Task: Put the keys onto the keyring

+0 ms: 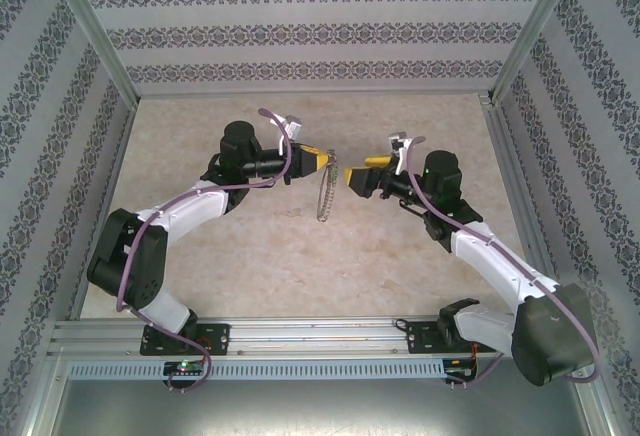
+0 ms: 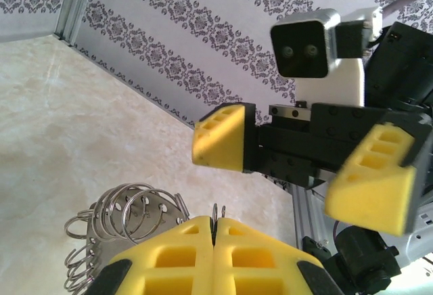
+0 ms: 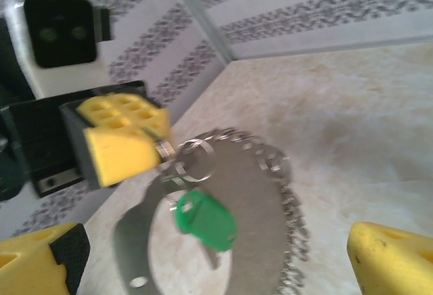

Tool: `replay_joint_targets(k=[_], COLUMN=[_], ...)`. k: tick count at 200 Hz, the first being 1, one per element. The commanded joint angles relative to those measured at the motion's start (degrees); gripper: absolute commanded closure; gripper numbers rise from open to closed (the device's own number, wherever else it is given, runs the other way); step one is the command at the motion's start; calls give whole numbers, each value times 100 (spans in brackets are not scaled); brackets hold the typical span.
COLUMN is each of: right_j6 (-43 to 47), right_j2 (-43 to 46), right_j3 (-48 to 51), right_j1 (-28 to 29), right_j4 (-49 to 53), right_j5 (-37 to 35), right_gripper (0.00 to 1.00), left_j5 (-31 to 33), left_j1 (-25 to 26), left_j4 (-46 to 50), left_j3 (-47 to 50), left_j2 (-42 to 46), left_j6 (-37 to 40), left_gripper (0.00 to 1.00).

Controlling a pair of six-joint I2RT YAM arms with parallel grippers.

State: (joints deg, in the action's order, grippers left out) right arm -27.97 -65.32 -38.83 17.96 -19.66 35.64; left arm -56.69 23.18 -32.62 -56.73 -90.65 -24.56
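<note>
Now | left fingers (image 2: 215, 247) pinched shut on keyring (image 1: 323, 198) | right fingers (image 1: 353, 178) wide open, empty | green key (image 3: 203, 222) at 6 o'clock of left fingers

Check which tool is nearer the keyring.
Left. The left tool is shut on the keyring at its rim, so it is touching it. The right tool faces it from the other side, open, with a small gap between them.

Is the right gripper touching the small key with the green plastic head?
Apart. Right wrist view: the yellow fingers of the right gripper are spread wide, with clear gaps either side of the green-headed key.
</note>
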Motion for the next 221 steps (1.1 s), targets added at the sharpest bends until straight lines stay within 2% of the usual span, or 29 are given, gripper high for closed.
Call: replay_joint_targets(k=[1,17,33,59,74,102,114,130,145,183,221], right_j6=[199,-71,-483,-312,-242,-182,-189,-292,-553,-1312,-2216], right_j2=[-3,101,259,226,95,-44,-101,-222,-301,-527,-874], right_j3=[-338,-326,-255,-72,-205,-268,-240,-201,-16,102,237], right_j1=[-39,-57,-100,-249,-256,-199,-216,-255,-245,-167,-45], right_j4=[740,1041,1212,668,787,995,953,732,21,-1163,-2800], right_j5=[-1246,-2379,-3136,-2827,-2808,-3228,-3115,-2494,-1832,-1084,-409], right_gripper=[2,2,2,2,2,2,2,3,15,29,42], left_j5=[-37,-18,-6,-1,-4,31,37,74,120,357,560], left_j1=[12,13,12,11,11,16,14,14,11,11,11], left_j4=[-372,-351,-334,-350,-355,-321,-304,-282,-289,-300,-525], left_j3=[54,64,74,52,48,29,21,9,13,86,196], left_j2=[276,315,340,332,338,359,364,360,362,391,354], left_j6=[-66,-42,-23,-41,-49,-32,-31,-15,-23,-68,-303], left_gripper=[100,100,100,100,100,100,100,100,100,100,100])
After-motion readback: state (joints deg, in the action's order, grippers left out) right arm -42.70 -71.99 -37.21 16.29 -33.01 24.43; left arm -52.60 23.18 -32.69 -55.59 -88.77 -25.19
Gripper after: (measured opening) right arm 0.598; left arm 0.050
